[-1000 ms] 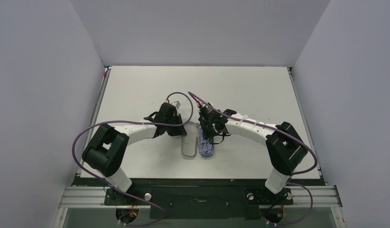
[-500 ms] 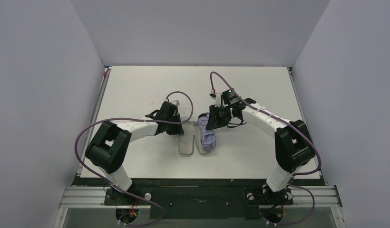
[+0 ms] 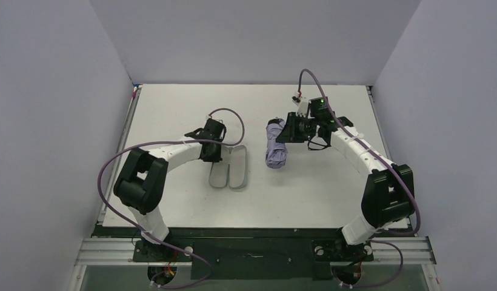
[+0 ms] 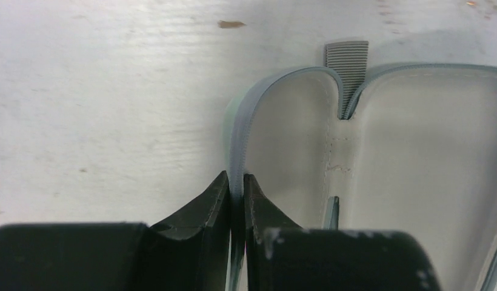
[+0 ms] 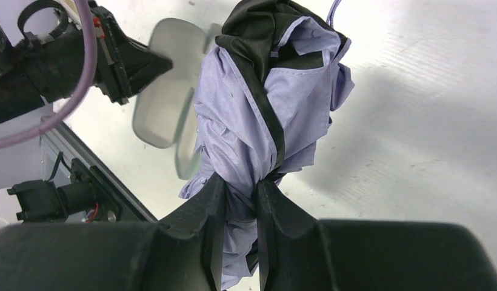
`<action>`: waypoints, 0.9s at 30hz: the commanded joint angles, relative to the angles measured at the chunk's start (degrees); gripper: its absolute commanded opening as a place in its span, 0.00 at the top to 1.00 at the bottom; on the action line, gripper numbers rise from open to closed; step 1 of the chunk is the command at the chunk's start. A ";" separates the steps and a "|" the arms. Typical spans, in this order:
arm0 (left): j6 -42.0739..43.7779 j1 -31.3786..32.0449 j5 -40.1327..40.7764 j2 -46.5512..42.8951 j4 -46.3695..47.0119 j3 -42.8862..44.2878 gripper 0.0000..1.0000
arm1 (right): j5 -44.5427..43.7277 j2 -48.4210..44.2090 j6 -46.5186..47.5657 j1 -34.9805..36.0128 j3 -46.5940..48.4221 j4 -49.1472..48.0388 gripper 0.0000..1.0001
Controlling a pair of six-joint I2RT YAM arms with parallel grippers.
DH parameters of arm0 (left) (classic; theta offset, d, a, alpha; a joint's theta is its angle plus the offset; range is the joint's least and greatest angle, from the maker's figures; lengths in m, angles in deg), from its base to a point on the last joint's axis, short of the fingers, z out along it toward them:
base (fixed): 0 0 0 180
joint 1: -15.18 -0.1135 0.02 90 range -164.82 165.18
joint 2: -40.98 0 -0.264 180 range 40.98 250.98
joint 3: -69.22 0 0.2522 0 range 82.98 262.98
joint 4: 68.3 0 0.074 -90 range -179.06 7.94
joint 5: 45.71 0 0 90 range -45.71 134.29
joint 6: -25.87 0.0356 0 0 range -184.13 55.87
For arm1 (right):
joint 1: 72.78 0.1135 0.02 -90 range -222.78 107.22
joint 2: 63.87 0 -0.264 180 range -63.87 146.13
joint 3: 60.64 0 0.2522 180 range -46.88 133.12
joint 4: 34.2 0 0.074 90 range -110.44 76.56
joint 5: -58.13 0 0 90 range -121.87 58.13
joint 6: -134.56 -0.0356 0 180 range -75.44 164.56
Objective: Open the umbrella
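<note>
White table (image 3: 173,109), grey walls (image 3: 252,36) — furled umbrella (image 3: 274,151)

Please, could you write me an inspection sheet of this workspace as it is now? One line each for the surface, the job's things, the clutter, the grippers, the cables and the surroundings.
Surface: white table, with a small brown speck in the left wrist view.
Job's things: umbrella out of its case, a lavender bundle with black lining, not opened. The pale-green case lies spread open on the table.
Clutter: nothing seen.
Grippers: left gripper shut on the case's rim; right gripper shut on the umbrella's fabric.
Cables: a left purple cable and a right purple cable loop above the wrists.
Surroundings: pale walls on three sides; metal rail at the near edge.
</note>
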 commanded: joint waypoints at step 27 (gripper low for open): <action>46.21 -43.07 18.31 13.40 -8.34 10.19 0.80 | -0.80 -8.22 7.45 -7.61 0.16 1.63 1.00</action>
